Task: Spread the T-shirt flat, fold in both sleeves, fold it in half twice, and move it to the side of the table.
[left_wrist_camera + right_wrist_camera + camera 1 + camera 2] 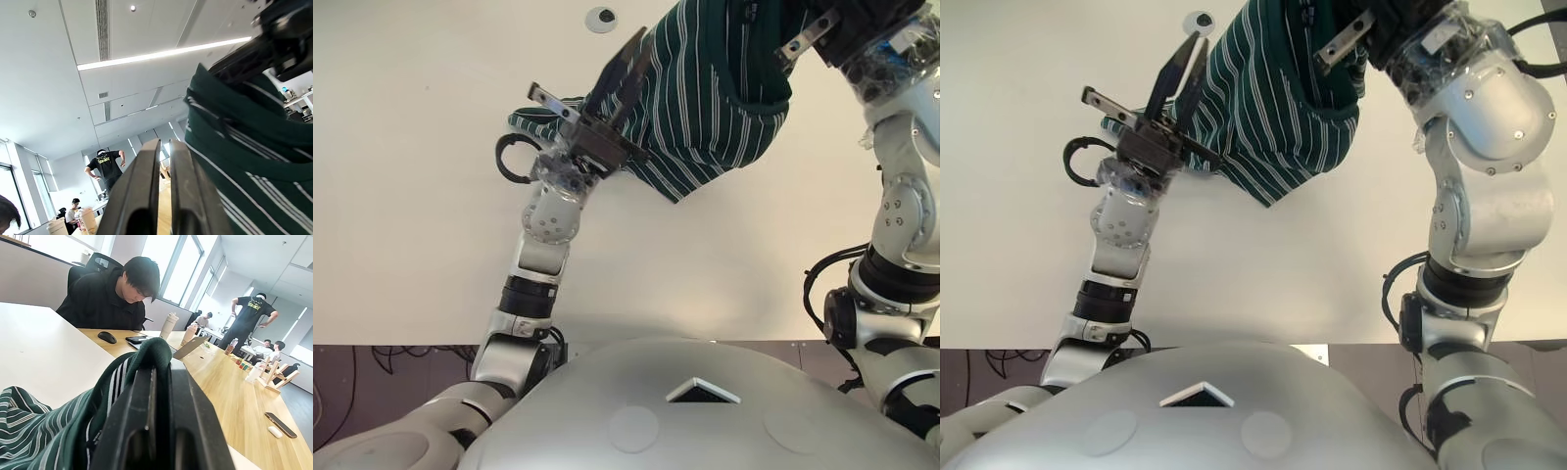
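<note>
- T-shirt: green with white stripes, bunched, hanging over the far middle of the table. Its low corner dangles toward the tabletop; I cannot tell whether it touches.
- Right gripper: held high, jaws clamped together on a fold of the cloth. My judgement is that the height lets the fabric drop open under its own weight.
- Left gripper: just beside the hanging edge, jaws nearly together with only a thin slit, nothing between them. It is probably placed to take a second hold.
- Status: spreading not yet done; no folds made.
</note>
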`<state>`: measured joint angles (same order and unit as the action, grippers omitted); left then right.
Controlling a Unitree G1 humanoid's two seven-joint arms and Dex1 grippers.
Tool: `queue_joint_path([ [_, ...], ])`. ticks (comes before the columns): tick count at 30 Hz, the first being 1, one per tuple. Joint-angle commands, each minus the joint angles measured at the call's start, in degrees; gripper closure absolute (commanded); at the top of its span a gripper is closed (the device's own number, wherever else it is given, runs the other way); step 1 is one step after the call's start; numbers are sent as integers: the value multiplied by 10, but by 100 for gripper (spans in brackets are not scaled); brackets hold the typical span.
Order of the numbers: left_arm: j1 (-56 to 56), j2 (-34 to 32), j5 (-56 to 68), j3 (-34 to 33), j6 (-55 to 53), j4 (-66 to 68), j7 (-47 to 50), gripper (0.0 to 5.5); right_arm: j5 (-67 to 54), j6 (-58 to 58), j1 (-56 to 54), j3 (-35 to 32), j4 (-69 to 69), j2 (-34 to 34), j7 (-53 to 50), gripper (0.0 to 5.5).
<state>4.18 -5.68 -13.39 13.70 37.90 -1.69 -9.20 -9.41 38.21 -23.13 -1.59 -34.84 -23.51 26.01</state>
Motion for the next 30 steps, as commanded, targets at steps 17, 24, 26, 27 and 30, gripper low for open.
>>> queue_joint_path([
  [17,-162,104,12,293,-358,-96,17,291,48,51,-7,118,-16,-8,-41,545],
  [24,-115,73,-72,307,-278,-113,74,291,52,47,-5,138,-8,4,-53,545],
  [26,-112,75,-68,313,-277,-111,74,291,55,45,-3,140,-5,7,-53,545],
  [27,-112,79,-57,315,-282,-111,72,291,55,45,-2,141,-4,8,-53,545],
  [30,-96,80,-50,328,-281,-111,62,291,57,44,3,144,-4,10,-55,545],
])
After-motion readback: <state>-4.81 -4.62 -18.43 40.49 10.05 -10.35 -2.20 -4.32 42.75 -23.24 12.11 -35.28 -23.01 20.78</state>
